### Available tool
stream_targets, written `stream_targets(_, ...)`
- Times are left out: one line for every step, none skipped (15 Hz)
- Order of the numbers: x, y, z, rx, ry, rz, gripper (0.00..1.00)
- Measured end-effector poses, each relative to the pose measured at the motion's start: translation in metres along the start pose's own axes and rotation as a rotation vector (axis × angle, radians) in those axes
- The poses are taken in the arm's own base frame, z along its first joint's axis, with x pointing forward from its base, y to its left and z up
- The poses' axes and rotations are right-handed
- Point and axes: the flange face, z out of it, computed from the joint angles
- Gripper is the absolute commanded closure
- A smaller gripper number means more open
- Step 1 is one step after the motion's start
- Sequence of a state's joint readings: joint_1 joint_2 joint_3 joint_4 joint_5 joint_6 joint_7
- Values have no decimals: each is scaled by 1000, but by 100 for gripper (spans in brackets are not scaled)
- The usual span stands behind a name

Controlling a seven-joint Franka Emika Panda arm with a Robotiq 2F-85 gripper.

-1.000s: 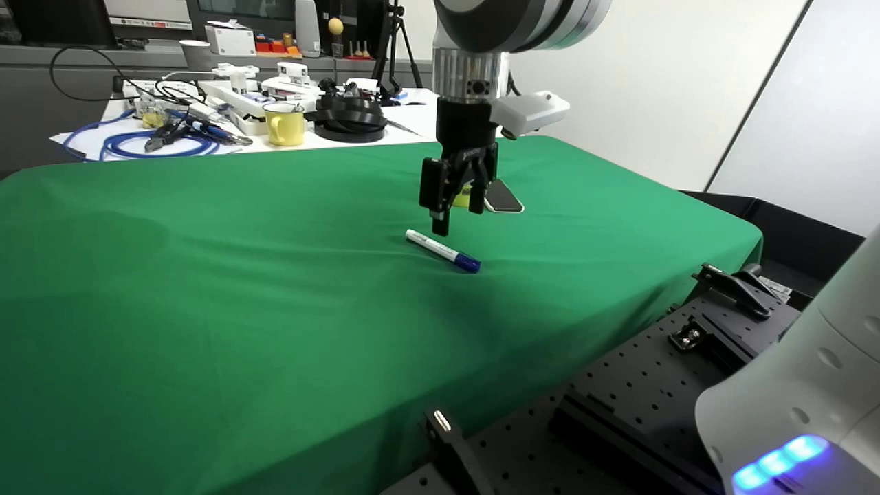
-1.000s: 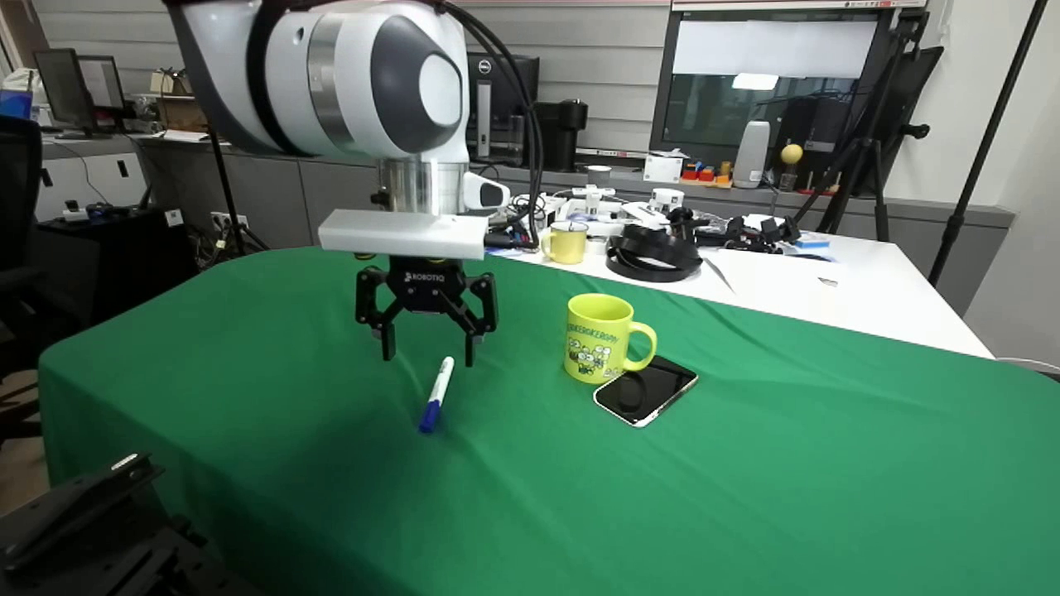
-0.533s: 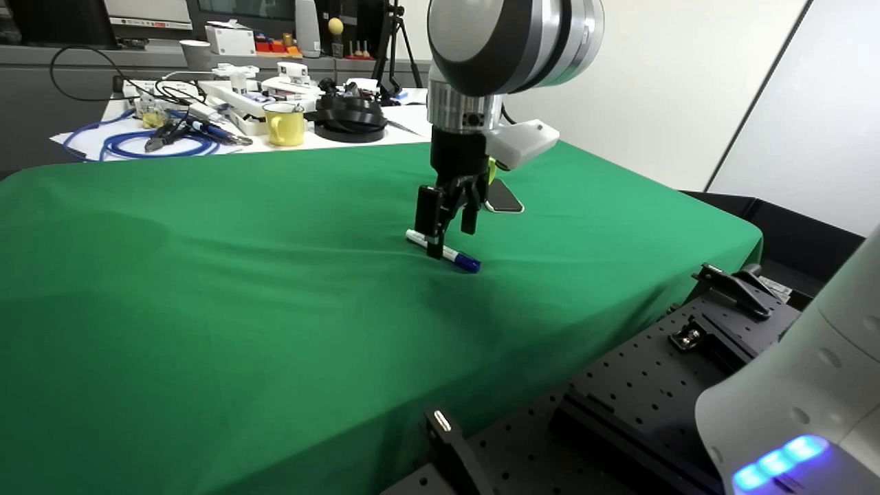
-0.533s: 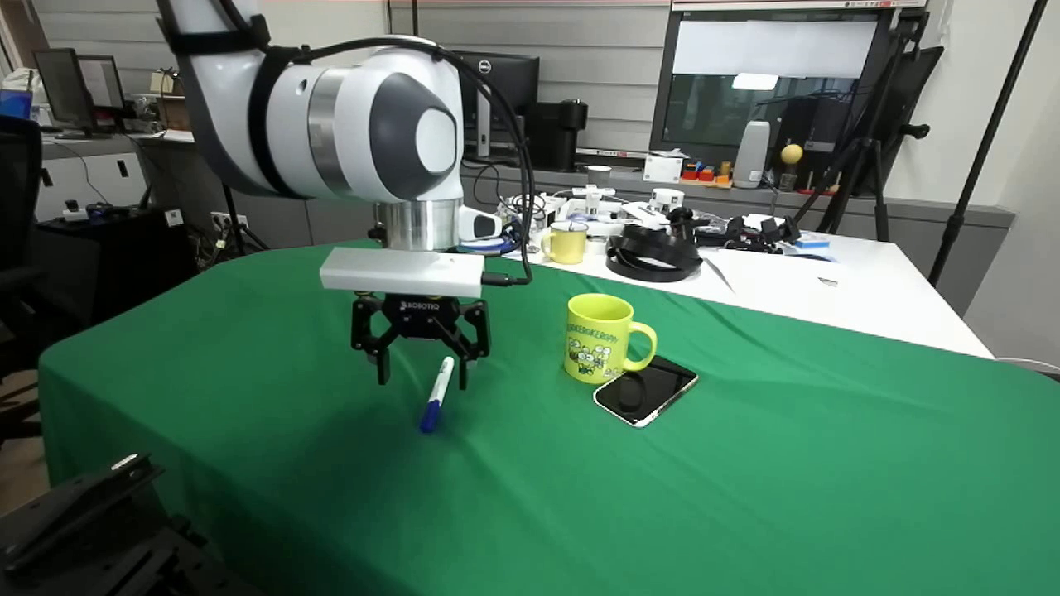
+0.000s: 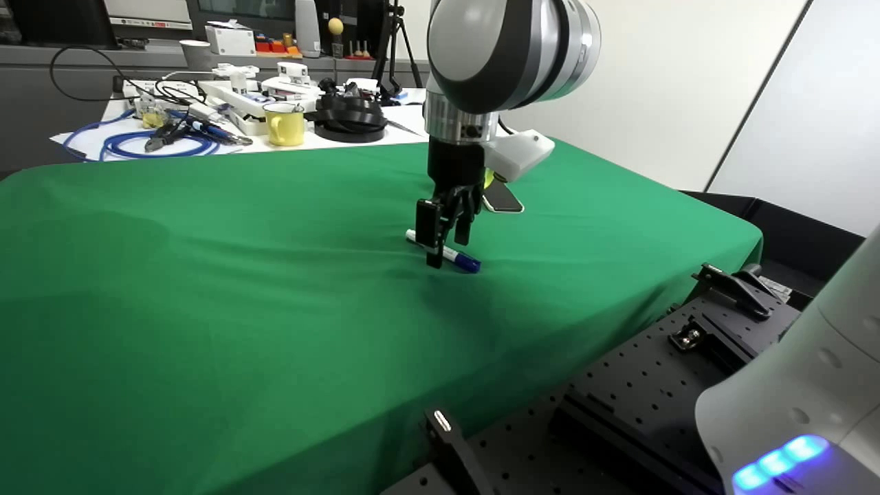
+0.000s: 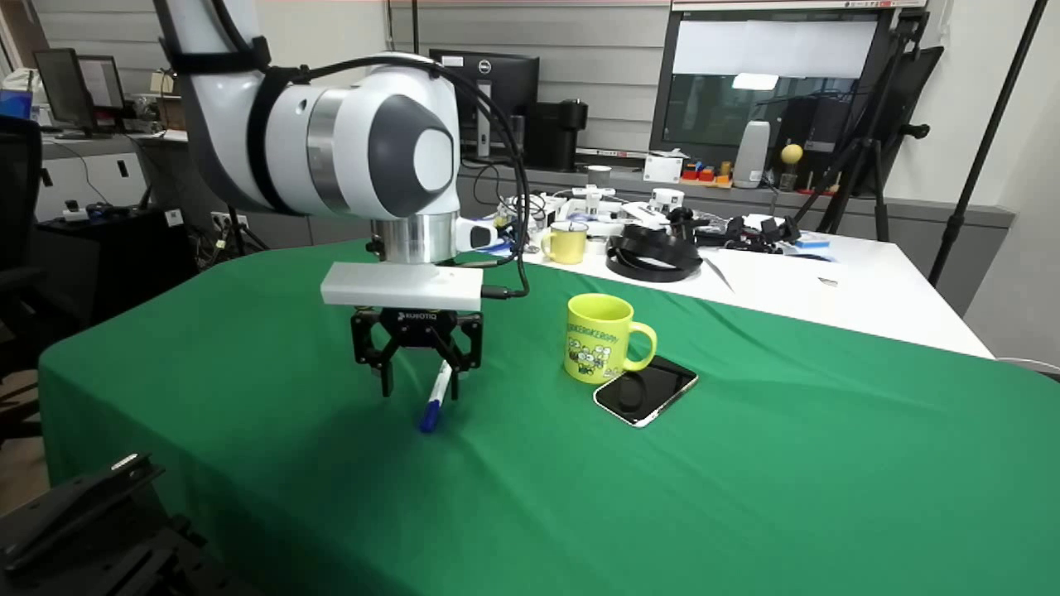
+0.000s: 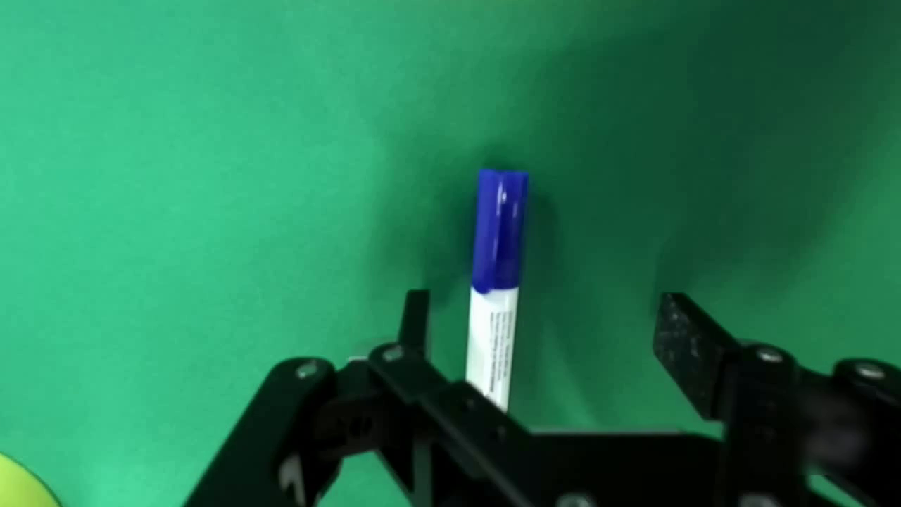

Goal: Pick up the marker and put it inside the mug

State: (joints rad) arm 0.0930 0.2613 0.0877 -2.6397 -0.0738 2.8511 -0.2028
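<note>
Hand [image 6: 421, 396] straddles the marker [image 7: 495, 299], jaws well apart

Wrist view: the gripper [image 7: 542, 313] hides the white end of the marker [image 7: 498, 239] at 6 o'clock; its print is illegible. The frame crops the mug [image 7: 21, 486] at 8 o'clock. In an exterior view, the wrist housing [image 5: 519, 155] and gripper obscure most of the mug; the robot base [image 5: 790, 392] is cropped at 4 o'clock.
</note>
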Motion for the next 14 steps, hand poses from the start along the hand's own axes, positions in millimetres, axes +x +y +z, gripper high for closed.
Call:
stream_targets(0,0,1,-1,-1,-4,55)
stream_targets(0,-1,1,-1,-2,-6,61)
stream_targets(0,-1,2,0,-2,-7,68)
stream_targets(0,-1,2,0,-3,-8,75)
stream_targets(0,-1,3,0,-3,-9,81)
stream_targets(0,-1,3,0,-3,-9,90)
stream_targets(0,-2,3,0,-3,-10,95)
stream_targets(0,-2,3,0,-3,-11,99)
stream_targets(0,-2,3,0,-3,-12,98)
stream_targets(0,-2,3,0,-3,-12,95)
stream_targets(0,-2,3,1,-3,-13,95)
stream_targets(0,-3,3,1,-4,-13,95)
stream_targets(0,-2,3,1,-5,-13,95)
stream_targets(-1,-2,3,1,-6,-12,95)
